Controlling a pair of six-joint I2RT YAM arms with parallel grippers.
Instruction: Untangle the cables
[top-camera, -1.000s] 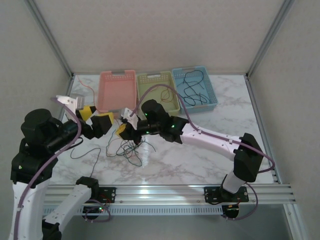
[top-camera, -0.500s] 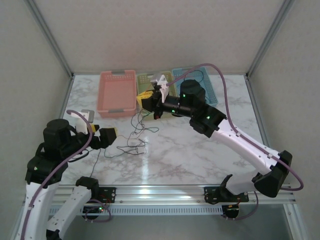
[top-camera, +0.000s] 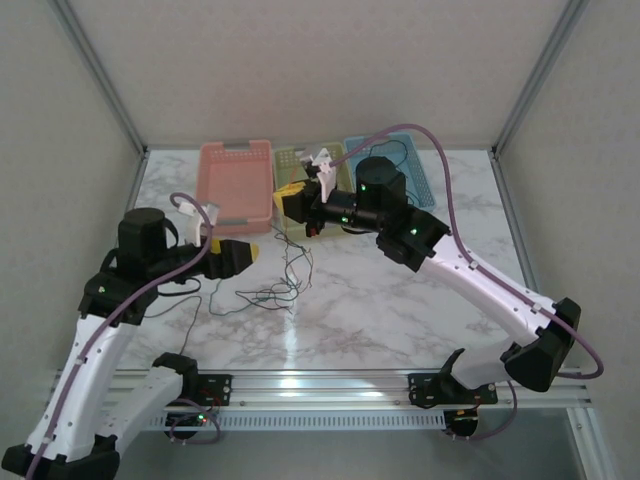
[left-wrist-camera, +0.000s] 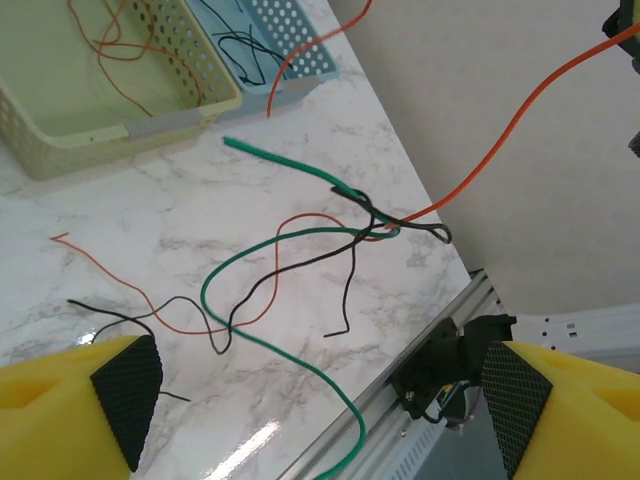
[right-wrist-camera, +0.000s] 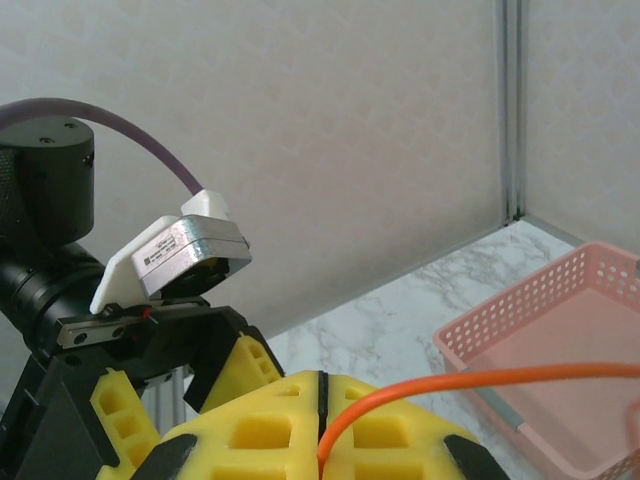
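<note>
The right jaws clamp the orange cable (right-wrist-camera: 480, 377), holding it taut above the tangle (left-wrist-camera: 380, 225), where it seems snagged; the left jaws gape wide and should pin the rest down

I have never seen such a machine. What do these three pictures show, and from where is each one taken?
These are two robot arms mounted on a metal rail at the near edge of a marble table, each ending in a yellow two-finger gripper. One picture looks down from above and behind the arms; the other two come from small cameras on the wrists. On the table lies a tangle of thin cables in black, green and orange. At the far edge stand a pink basket, a green basket and a blue basket. The left gripper is open, holds nothing and faces the tangle. The right gripper is shut on an orange cable, raised near the baskets.
</note>
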